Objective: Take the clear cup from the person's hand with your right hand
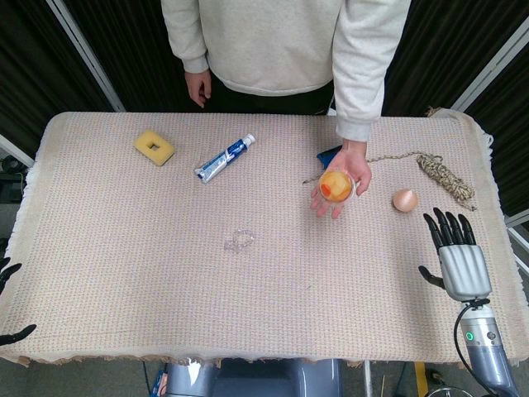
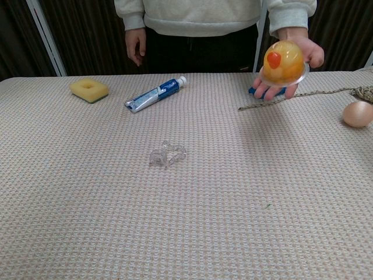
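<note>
The clear cup [image 1: 336, 185] sits upside down, dome up, on the person's hand [image 1: 341, 178], held out above the table [image 1: 124, 248] w/ the palm under the rim. It's between the toothpaste tube [image 1: 224, 158] and the egg [image 1: 404, 200], closer to the egg. Something orange-yellow w/ a red bit fills it, prob. jelly or fruit, though the view is too coarse to be sure. Judging by that, it's light to moderate in weight, thin plastic, smooth and likely slippery, and it would buckle if squeezed hard. Best hold looks like the sides of the dome just above the flared rim, thumb on one side and fingers opposite, firm but gentle, clear of the person's fingers. The right hand [image 1: 457, 256] is near the table edge, on the near side of the egg and well apart from the cup, fingers spread and straight, holding nothing. Left hand [image 1: 10, 306]: only dark fingertips show at the frame edge, apart, nothing in them.
</note>
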